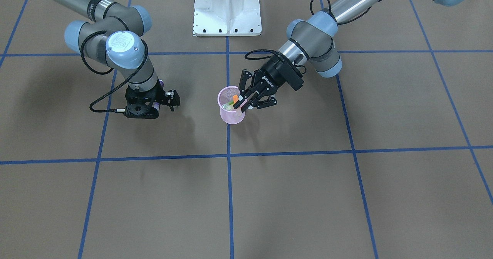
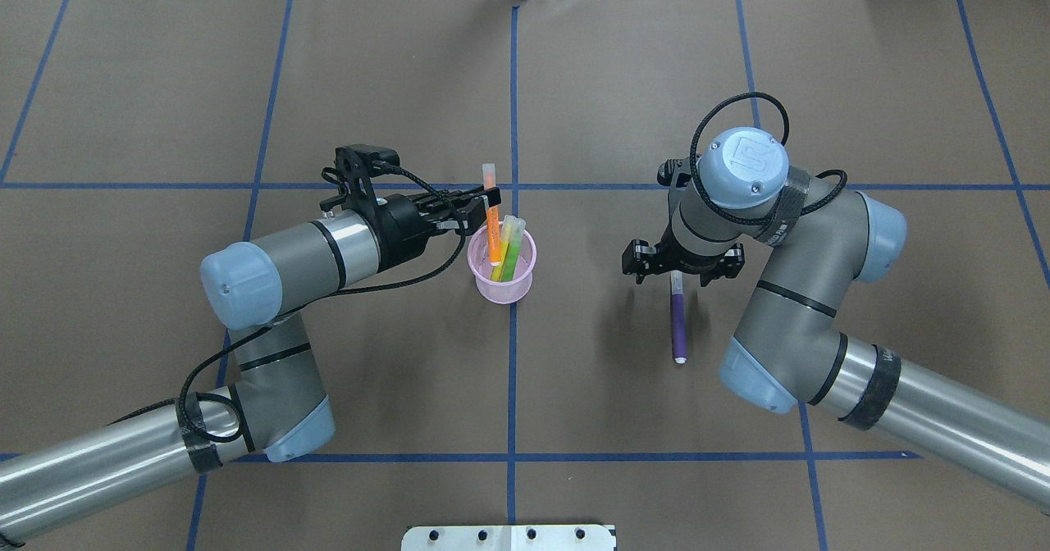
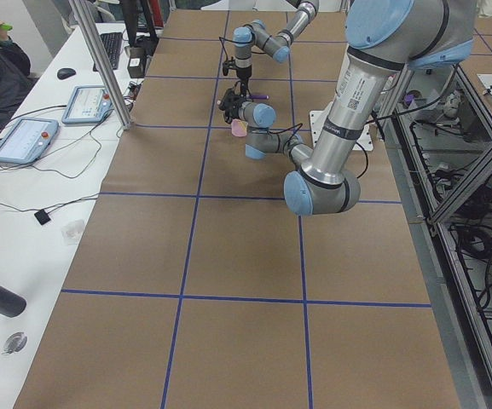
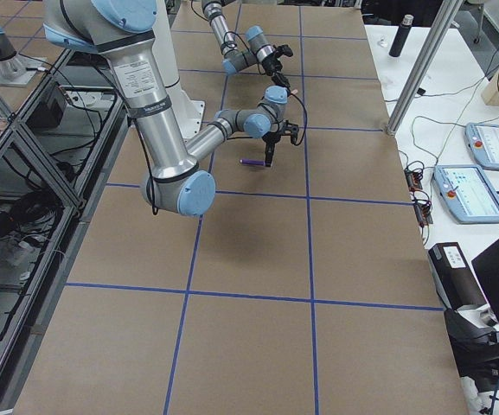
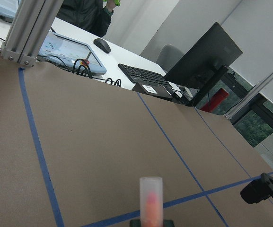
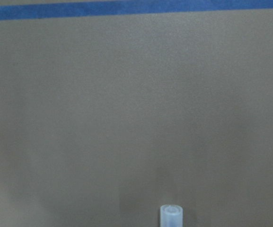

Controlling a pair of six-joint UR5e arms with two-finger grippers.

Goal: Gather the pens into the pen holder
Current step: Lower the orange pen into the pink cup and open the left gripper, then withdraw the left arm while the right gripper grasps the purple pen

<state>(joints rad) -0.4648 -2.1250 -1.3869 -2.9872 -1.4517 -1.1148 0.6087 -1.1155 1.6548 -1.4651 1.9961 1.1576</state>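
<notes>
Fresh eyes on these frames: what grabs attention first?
The pink pen holder at the middle of the table stands out. The green pen stands in it, and the left hand grips the orange pen, whose lower end is already inside. Next comes the purple pen, lying flat on the robot's right side, with the right hand poised over the end farther from the robot.

Mid-table on the brown paper-covered table: small pink wire-mesh cylindrical pen holder. In it stand slim orange plastic pen and slim green plastic pen, orange on the left. left gripper is at the holder's left, around the orange one. slim purple plastic pen lies well right, its far end under right gripper.
</notes>
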